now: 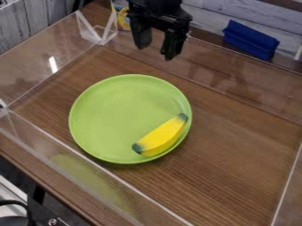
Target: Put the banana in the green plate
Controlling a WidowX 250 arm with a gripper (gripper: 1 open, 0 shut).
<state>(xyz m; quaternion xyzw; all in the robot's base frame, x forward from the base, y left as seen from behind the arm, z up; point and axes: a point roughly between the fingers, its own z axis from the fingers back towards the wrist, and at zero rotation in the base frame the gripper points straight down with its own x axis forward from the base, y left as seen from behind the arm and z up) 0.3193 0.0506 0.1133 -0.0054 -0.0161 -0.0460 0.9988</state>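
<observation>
The green plate (112,110) lies on the wooden tabletop, left of the middle. Inside it, against the right-hand rim, rests the small yellow banana (163,135) with dark tips. My black gripper (157,42) hangs over the far side of the table, behind the plate and well apart from the banana. Its two fingers point down and stand open with nothing between them.
Clear acrylic walls (48,53) fence the wooden table on all sides. A blue object (252,37) sits behind the back wall at the upper right. A yellow item (119,18) shows behind the gripper at the top.
</observation>
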